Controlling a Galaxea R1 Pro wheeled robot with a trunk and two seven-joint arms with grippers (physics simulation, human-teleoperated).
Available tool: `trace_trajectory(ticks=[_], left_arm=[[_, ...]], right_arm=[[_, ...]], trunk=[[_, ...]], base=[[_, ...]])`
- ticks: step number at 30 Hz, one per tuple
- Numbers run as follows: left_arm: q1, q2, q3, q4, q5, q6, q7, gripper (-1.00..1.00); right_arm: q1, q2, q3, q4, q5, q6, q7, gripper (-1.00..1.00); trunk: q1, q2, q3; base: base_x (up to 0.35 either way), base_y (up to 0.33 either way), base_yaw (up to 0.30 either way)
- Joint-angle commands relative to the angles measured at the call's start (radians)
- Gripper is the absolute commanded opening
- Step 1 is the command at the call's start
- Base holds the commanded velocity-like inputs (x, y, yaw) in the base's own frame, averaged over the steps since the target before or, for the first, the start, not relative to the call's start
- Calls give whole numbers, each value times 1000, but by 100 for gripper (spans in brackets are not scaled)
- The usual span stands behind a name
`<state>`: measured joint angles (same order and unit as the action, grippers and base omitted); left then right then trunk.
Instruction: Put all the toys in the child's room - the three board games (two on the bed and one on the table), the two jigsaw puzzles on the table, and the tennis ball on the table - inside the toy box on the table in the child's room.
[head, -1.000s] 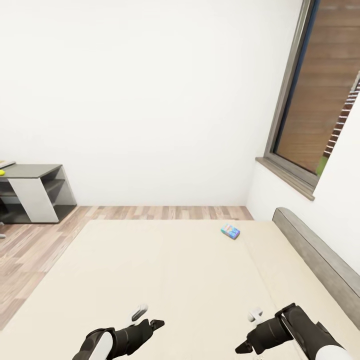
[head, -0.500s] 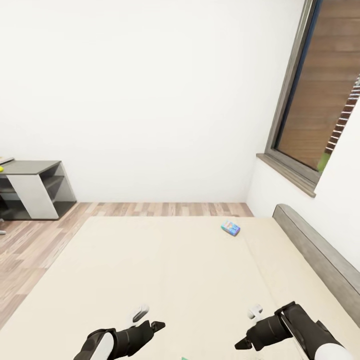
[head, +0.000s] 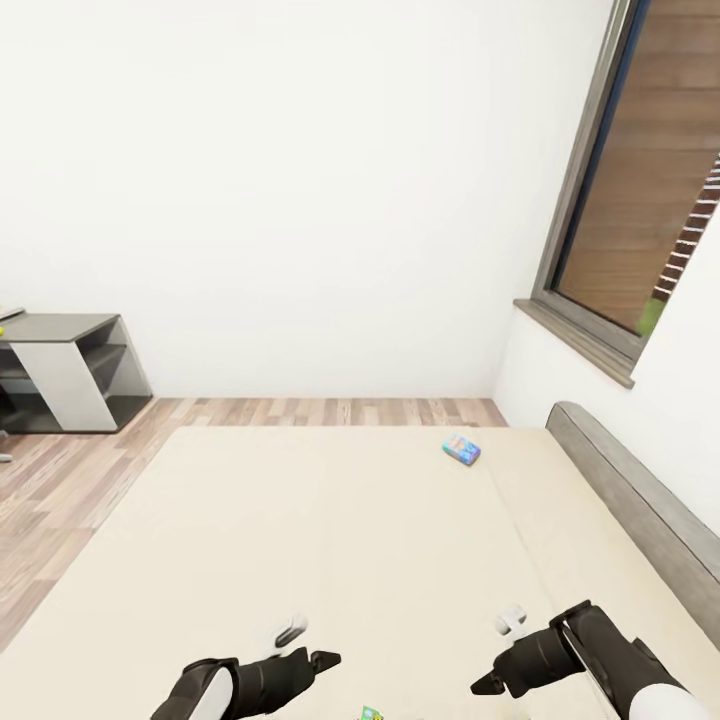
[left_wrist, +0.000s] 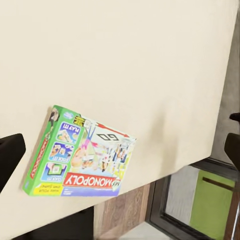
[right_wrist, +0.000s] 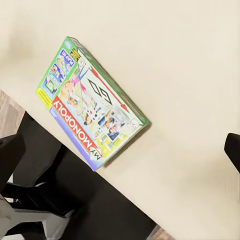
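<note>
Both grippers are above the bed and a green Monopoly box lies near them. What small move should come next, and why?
Probably lower the right gripper toward the Monopoly box. The box lies flat on the bed close below both wrist cameras, and nothing is gripped yet. Both grippers, the left gripper too, look open. The teal box lies much farther away.

A teal-blue board game (head: 461, 449) lies on the beige bed (head: 300, 540), well ahead of both arms' tools.

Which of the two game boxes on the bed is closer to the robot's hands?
The green-edged Monopoly box, lying flat right below both grippers; the teal-blue box lies far off near the headboard.
</note>
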<state>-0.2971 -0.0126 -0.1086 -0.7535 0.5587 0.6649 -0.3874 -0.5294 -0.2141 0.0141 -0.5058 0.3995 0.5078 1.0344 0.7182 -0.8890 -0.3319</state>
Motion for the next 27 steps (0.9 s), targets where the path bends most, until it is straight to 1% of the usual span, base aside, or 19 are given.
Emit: trace_trajectory(ticks=[1, 2, 3, 5, 6, 8, 10, 11, 15, 16, 18, 19, 22, 27], left_arm=[[-2, 1, 0, 6, -3, 4, -15, 100], [-4, 2, 0, 12, -8, 4, -30, 100], [-4, 2, 0, 12, -8, 4, -30, 100], [-7, 7, -1, 22, -15, 4, -58, 100], [-7, 7, -1, 22, -15, 4, -58, 100], [-12, 16, -2, 32, -19, 6, -85, 100], [-17, 26, -1, 48, -22, 6, -114, 100], [-17, 26, -1, 48, -22, 6, -114, 100], [-27, 46, 2, 84, -21, 6, -169, 100], [-27, 46, 2, 84, -21, 6, -169, 100], [-31, 52, 3, 96, -21, 5, -191, 100], [-31, 52, 3, 96, -21, 5, -191, 100], [-36, 57, 3, 107, -21, 5, -211, 100], [-39, 60, 4, 114, -21, 5, -223, 100]], right_arm=[[-1, 0, 1, -2, 3, 7, 4, 100], [-1, 0, 1, -2, 3, 7, 4, 100], [-1, 0, 1, -2, 3, 7, 4, 100], [-2, 0, 0, -2, 2, 8, 3, 100], [-2, 0, 0, -2, 2, 8, 3, 100], [-2, 1, -11, -2, 2, 8, 3, 100], [-2, 3, -36, -2, 1, 9, 1, 100], [-2, 3, -36, -2, 1, 9, 1, 100], [0, 5, -114, -3, 1, 4, -15, 100], [0, 5, -114, -3, 1, 4, -15, 100], [2, 5, -143, -3, 2, -1, -22, 100], [2, 5, -143, -3, 2, -1, -22, 100], [5, 7, -169, -3, 3, -19, -28, 100], [8, 14, -187, -3, 4, -34, -36, 100]], trunk=[[0, -1, -3], [0, -1, -5], [0, -1, -6], [0, -1, -10], [0, -1, -11], [0, -1, -14], [0, -1, -18], [0, -1, -19], [0, -1, -26], [0, -1, -27], [0, -1, -31], [0, -1, -32], [0, -1, -37], [0, -1, -45]], base=[[0, 0, 0], [0, 0, 0], [0, 0, 0], [0, 0, 0], [0, 0, 0], [0, 0, 12], [0, 0, 43], [0, 0, 50], [0, 0, 74], [0, 0, 85], [0, 0, 91], [0, 0, 93], [0, 0, 93], [0, 0, 69]])
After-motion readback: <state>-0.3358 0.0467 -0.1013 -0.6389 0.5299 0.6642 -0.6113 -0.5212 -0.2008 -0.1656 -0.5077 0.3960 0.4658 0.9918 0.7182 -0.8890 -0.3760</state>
